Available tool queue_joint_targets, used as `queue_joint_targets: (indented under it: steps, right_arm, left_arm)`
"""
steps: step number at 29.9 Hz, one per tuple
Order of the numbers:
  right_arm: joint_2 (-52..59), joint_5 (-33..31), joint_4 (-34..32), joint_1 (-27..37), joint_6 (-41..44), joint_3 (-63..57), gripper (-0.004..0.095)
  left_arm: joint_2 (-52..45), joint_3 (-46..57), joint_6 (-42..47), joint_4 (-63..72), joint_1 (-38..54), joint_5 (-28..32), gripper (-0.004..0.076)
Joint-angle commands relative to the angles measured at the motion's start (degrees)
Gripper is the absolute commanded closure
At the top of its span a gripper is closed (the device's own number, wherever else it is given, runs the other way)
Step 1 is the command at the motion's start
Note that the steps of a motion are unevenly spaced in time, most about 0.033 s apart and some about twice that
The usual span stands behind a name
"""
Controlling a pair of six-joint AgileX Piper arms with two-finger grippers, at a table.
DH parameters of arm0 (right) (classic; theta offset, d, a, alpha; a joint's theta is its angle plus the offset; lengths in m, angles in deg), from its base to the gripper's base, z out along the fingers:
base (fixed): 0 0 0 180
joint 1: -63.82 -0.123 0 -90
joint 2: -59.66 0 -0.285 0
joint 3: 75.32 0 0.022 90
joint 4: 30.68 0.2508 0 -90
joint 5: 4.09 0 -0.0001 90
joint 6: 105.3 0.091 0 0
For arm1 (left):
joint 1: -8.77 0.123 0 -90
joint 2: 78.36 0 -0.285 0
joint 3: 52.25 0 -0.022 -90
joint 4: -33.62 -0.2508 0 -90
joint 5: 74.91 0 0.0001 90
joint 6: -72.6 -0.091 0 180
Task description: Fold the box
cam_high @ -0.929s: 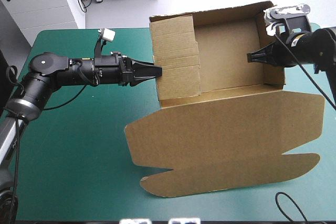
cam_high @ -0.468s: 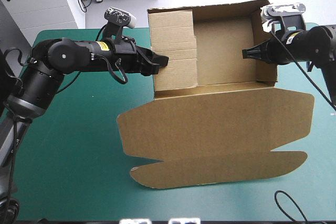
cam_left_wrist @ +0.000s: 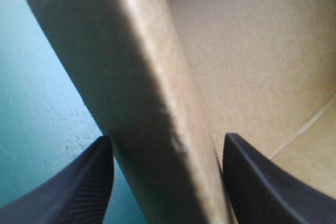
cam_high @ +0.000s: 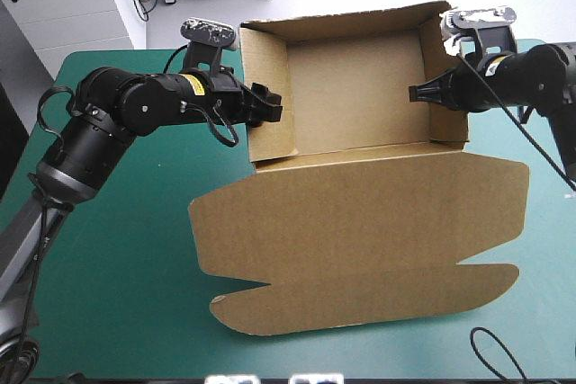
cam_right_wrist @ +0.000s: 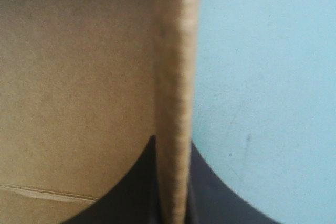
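Box [cam_high: 355,87] sits upper middle of the frame; it looks light but stiff, best held by its walls. Left gripper [cam_high: 268,103] straddles one wall, fingers apart; right gripper [cam_high: 416,93] pinches the opposite wall.

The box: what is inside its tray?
Bare brown floor, nothing on it, in the box. The left gripper and right gripper each put one finger in. The near wall hides the floor behind it.

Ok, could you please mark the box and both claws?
box [cam_high: 355,96]: high view, on its tray floor.
left claw [cam_high: 270,105]: high view, fingertips astride the left wall.
right claw [cam_high: 416,93]: high view, fingertips pinching the right wall.
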Motion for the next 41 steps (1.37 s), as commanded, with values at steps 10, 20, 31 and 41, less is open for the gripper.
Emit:
queue_joint_targets:
  steps: [10, 20, 31, 41]
  right_arm:
    - [-0.5, -0.1, 2.8, -0.1, -0.1, 1.6, 0.0923]
    - [-5.6, -1.6, 2.4, -0.6, 0.1, 1.6, 0.0923]
    - [-11.5, -2.3, 0.8, -0.7, 2.3, 1.6, 0.0923]
    - [-19.8, -3.7, 0.8, -4.8, 3.8, 1.6, 0.0923]
  left_arm:
    - [-1.5, -1.8, 0.8, -1.9, -1.1, 6.5, 0.0705]
    - [6.4, -1.8, -1.8, -7.1, -1.1, -4.0, 0.0731]
    - [15.2, -1.8, -2.7, -7.5, -0.9, -5.9, 0.0731]
    - [19.7, -1.9, -3.8, -14.3, 0.4, -11.0, 0.0731]
